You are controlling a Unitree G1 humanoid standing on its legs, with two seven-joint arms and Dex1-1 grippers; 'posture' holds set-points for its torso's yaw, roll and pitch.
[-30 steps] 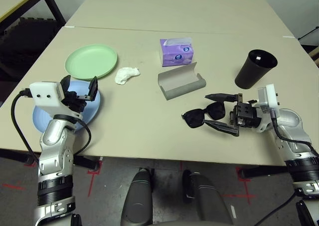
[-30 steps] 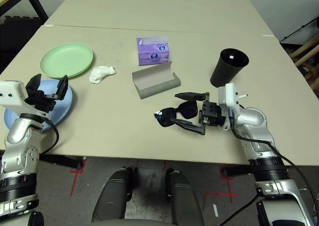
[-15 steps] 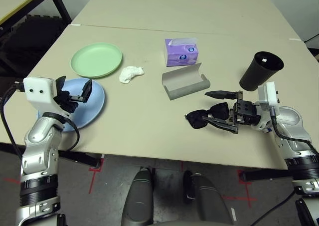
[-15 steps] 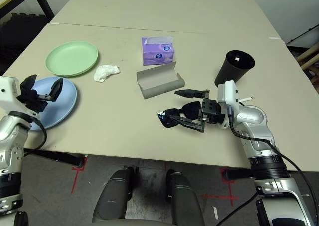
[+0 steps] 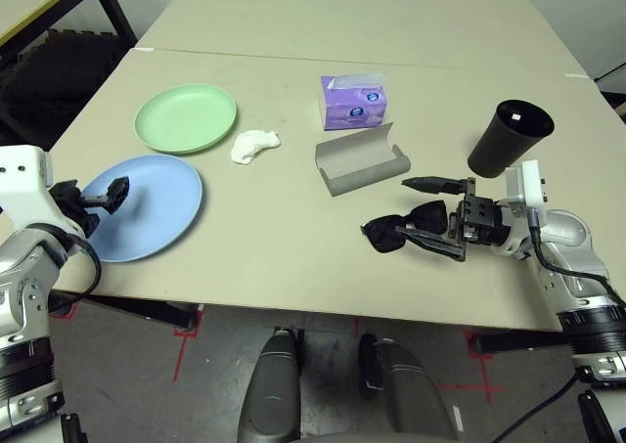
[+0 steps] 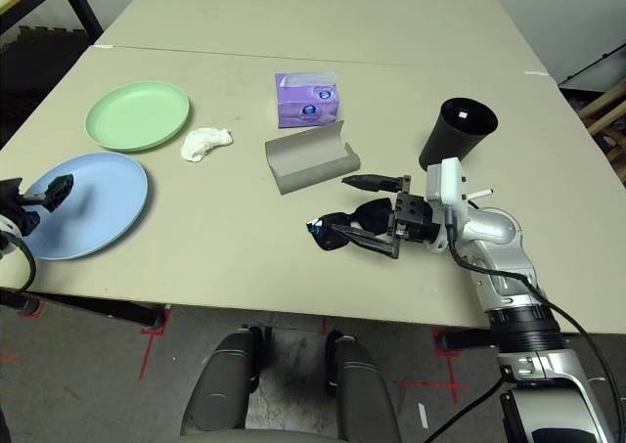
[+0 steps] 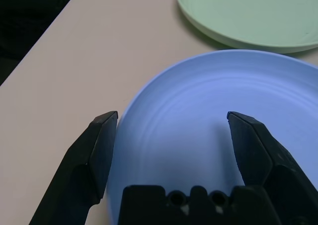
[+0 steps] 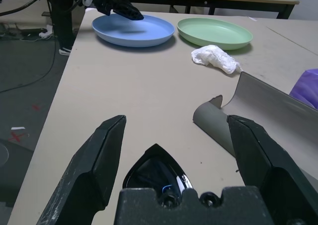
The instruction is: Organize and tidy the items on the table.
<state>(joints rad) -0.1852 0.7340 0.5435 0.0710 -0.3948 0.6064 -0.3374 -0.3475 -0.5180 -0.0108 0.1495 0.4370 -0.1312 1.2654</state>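
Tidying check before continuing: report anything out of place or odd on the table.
A crumpled white tissue lies loose beside the pale green plate, and the grey glasses case sits open and empty, with the black sunglasses lying outside it.

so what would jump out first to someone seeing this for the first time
Probably the right gripper, open, its fingers either side of the black sunglasses near the table's front edge, with the open grey glasses case just behind. Next, the two plates at the left: the light blue plate with the open left gripper at its rim, and the pale green plate beyond it.
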